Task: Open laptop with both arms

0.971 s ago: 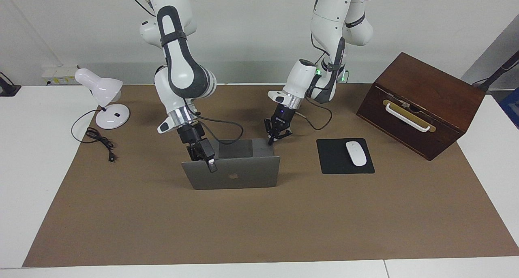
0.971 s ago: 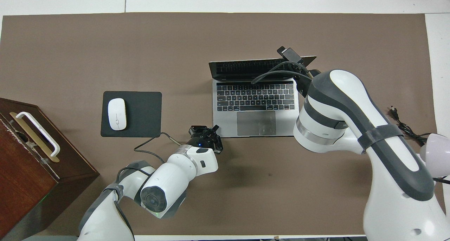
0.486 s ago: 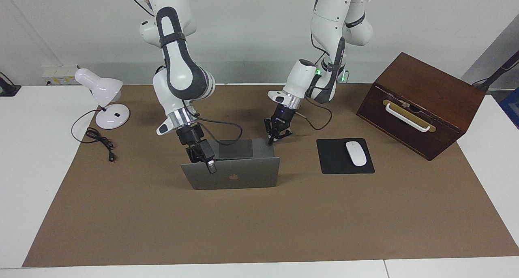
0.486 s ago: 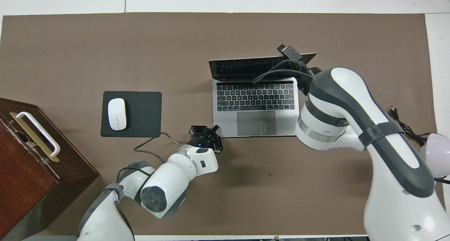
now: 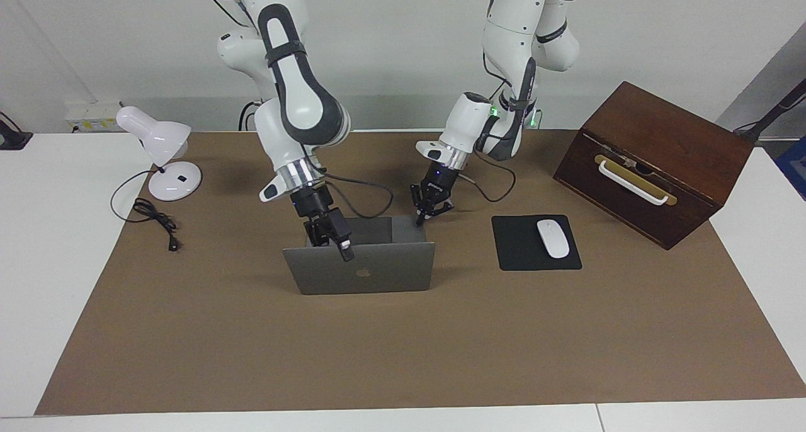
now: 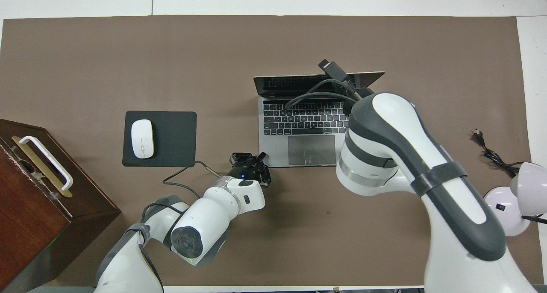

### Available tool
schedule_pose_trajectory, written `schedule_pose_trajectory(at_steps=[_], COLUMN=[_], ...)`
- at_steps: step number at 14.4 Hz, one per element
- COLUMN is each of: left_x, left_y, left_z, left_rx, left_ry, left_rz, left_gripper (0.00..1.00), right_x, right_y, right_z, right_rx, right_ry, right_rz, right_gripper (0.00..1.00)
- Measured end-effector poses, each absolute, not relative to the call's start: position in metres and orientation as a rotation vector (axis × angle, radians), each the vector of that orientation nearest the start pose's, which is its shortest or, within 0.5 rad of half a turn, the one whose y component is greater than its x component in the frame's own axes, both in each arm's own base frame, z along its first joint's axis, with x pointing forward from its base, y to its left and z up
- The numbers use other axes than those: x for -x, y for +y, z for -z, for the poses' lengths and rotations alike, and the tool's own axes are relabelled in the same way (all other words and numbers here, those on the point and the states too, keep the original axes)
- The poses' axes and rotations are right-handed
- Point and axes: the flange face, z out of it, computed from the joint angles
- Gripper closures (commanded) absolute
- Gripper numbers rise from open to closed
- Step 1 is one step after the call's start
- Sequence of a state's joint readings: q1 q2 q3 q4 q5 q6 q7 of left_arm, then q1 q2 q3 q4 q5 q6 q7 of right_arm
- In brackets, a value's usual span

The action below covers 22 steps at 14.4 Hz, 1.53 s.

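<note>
Sliding along the laptop [image 5: 365, 273] lid's top edge toward centre, right gripper [image 5: 334, 238]

The thin silver-grey metal laptop [image 5: 365, 274] has a dark apple mark on its lid, and black keys on a grey base – it sits on a big flat brown mat [image 5: 403, 350] over a white table [image 5: 44, 262]. The two jointed robot arms [image 6: 431, 186] are white with dark grey panels, and a small green light glows on one. A white mouse [image 5: 553, 238] lies on a black square pad [image 5: 519, 255], the slanted wooden box [image 5: 655, 161] is dark brown with a white handle on a gold strip – and the little desk lamp [image 5: 160, 148] is white with a black cord.
</note>
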<state>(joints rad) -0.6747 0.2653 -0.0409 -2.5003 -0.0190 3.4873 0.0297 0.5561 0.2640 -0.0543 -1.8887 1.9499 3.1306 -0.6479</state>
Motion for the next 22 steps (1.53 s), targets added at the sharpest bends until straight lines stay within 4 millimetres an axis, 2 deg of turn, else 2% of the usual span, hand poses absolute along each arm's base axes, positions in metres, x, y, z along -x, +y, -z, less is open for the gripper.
schedule_pose_trajectory(at_steps=[3,5,7,8,10,11,13,15,17,19,20,22], left_x=[-0.392,-0.392,-0.392,-0.392,-0.392,-0.394,-0.401,-0.41,-0.419,-0.429,-0.434,-0.448], left_y=[-0.337,-0.337,-0.337,-0.337,-0.337,-0.336,-0.329,-0.325,-0.323,-0.319,-0.317,-0.309], left_z=[-0.267,-0.267,-0.267,-0.267,-0.267,-0.268,-0.269,-0.275,-0.292,-0.313,-0.324,-0.352], left_rx=[2.99,2.99,2.993,2.994,3.003,3.008,3.014,3.022,3.032,3.044,3.051,3.066], left_ry=[1.125,1.124,1.119,1.116,1.1,1.087,1.047,1.021,0.999,0.975,0.962,0.925], left_rz=[1.13,1.13,1.13,1.13,1.131,1.132,1.131,1.091,1.047,0.991,0.95,0.876], left_gripper=[1.0,1.0,1.0,1.0,1.0,1.0,1.0,1.0,1.0,1.0,1.0,1.0], right_x=[-0.541,-0.544,-0.56,-0.572,-0.603,-0.617,-0.642,-0.658,-0.666,-0.663,-0.657,-0.644], right_y=[0.266,0.273,0.265,0.253,0.217,0.198,0.158,0.119,0.071,0.034,0.028,0.032], right_z=[-0.424,-0.453,-0.486,-0.502,-0.531,-0.538,-0.537,-0.522,-0.511,-0.515,-0.523,-0.542], right_rx=[2.061,2.043,2.048,2.056,2.095,2.129,2.229,2.323,2.452,2.597,2.652,2.756], right_ry=[0.793,0.719,0.61,0.559,0.402,0.321,0.157,0.029,-0.12,-0.192,-0.21,-0.234], right_rz=[0.771,0.822,0.933,1.003,1.128,1.16,1.161,1.063,0.911,0.743,0.665,0.538], right_gripper=[0.0,0.0,0.0,0.0,0.0,0.0,0.0,0.0,0.0,0.0,0.0,0.0])
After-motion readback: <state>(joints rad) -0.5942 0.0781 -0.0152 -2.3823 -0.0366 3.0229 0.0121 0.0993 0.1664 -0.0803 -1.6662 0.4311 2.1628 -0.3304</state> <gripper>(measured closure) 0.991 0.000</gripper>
